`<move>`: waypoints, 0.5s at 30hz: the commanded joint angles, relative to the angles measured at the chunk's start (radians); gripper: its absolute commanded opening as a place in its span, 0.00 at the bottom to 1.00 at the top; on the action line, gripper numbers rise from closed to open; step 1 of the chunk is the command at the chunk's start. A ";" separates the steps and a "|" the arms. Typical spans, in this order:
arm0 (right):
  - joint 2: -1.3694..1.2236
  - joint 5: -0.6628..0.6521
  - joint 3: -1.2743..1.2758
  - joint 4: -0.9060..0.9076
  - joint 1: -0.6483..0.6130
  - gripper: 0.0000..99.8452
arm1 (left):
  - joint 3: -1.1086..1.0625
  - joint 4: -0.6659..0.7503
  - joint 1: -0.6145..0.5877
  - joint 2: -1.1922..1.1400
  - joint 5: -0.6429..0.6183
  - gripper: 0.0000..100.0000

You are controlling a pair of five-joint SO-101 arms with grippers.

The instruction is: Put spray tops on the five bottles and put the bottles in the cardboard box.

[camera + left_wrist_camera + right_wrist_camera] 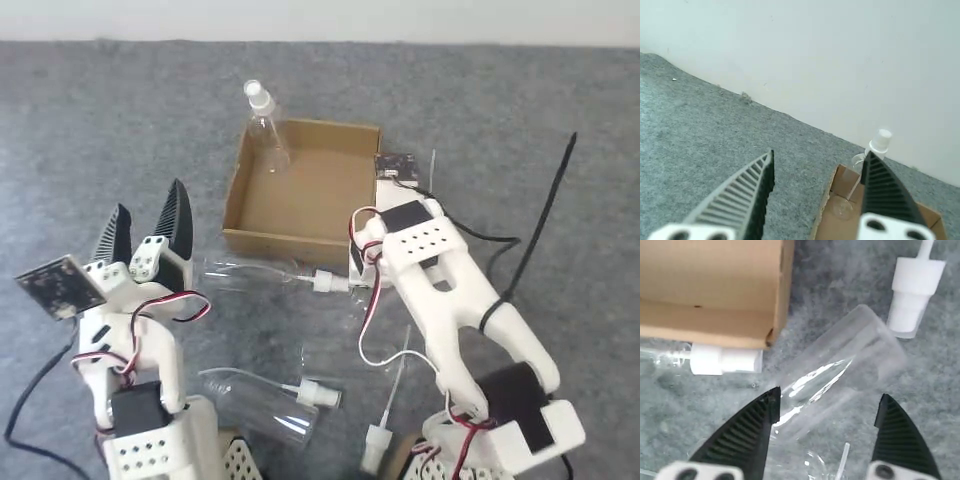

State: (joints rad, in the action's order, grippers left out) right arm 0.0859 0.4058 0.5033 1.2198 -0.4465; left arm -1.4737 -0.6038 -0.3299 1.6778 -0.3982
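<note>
Upright in the far left corner of the cardboard box [281,243], upper centre of the high view: one capped bottle [266,130]. Just before the box's front wall, on its side, a second bottle [255,272] with spray top on. Lower centre, a third bottle [262,405] and a loose spray top [376,445]. Right gripper [830,395] spread wide over a clear lying bottle [840,365], gripping nothing. Left gripper [150,197] raised at left, jaws apart, empty.
</note>
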 commanded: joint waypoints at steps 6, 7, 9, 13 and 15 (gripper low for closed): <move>0.010 0.002 0.092 -0.002 0.131 0.25 | 0.005 0.032 -0.005 0.017 -0.005 0.26; 0.010 0.002 0.097 -0.004 0.147 0.24 | 0.005 0.032 -0.005 0.017 -0.005 0.26; 0.012 0.002 0.097 -0.004 0.177 0.21 | 0.005 0.032 -0.005 0.017 -0.005 0.26; 0.012 0.002 0.097 -0.004 0.257 0.17 | 0.005 0.032 -0.005 0.017 -0.005 0.26; 0.012 -0.003 0.098 -0.004 0.288 0.17 | 0.005 0.032 -0.005 0.017 -0.005 0.26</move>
State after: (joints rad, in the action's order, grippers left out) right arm 0.0844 0.4028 0.6137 1.2244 -0.2256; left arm -1.4737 -0.6038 -0.3299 1.6778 -0.3982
